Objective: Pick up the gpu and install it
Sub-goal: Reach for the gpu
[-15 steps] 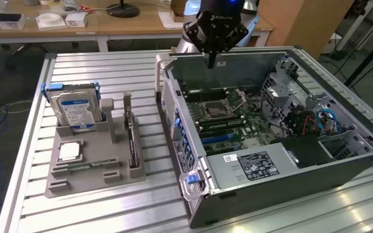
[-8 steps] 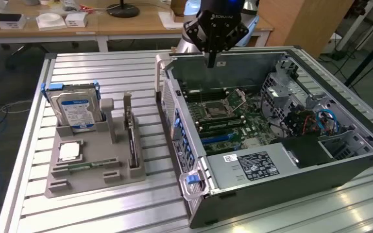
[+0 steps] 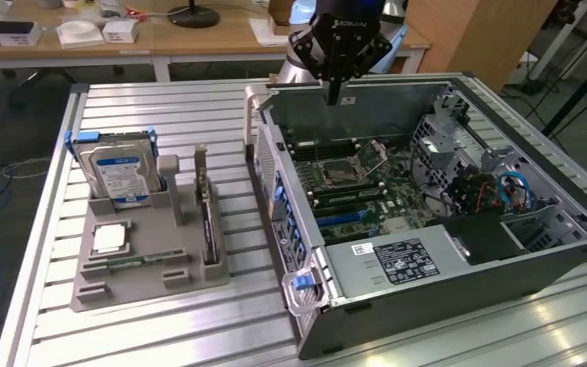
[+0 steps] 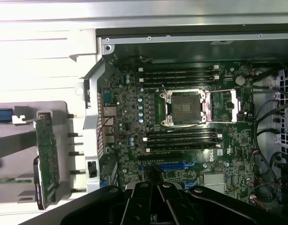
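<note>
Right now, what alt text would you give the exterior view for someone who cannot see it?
The gripper, jaws shut and empty, hangs over the far edge of the open computer case, above its motherboard. The gpu stands on edge in the grey holder at the exterior view's left, beside a hard drive, untouched.

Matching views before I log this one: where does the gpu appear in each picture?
Exterior view: the gpu stands on edge in the grey holder, on the exterior view's left of the case.
Wrist view: the gpu sits in the same holder, just outside the case wall.
Shared landmark: the CPU socket inside the case.
</note>
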Tool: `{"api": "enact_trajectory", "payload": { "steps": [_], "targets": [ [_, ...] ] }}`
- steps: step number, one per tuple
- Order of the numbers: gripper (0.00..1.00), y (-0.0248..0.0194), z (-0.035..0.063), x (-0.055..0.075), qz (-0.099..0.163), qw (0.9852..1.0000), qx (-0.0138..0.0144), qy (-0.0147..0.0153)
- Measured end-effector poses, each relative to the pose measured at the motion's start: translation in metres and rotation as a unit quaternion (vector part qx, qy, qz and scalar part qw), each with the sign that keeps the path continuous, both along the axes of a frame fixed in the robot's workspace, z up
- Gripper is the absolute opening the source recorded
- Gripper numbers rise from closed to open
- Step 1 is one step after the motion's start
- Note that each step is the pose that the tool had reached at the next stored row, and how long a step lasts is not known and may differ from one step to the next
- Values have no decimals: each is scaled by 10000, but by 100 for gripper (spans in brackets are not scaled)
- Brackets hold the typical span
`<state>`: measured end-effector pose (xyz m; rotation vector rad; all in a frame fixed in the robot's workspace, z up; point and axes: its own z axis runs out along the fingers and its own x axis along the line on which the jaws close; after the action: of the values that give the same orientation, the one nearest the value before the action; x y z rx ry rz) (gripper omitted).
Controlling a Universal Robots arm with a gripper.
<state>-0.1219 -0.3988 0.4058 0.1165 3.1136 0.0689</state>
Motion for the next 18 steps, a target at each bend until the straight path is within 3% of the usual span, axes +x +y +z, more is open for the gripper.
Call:
{"api": "enact_trajectory", "payload": {
  "steps": [18],
  "targets": [
    [11,0,0,-133,3,10000,0,0]
  ]
}}
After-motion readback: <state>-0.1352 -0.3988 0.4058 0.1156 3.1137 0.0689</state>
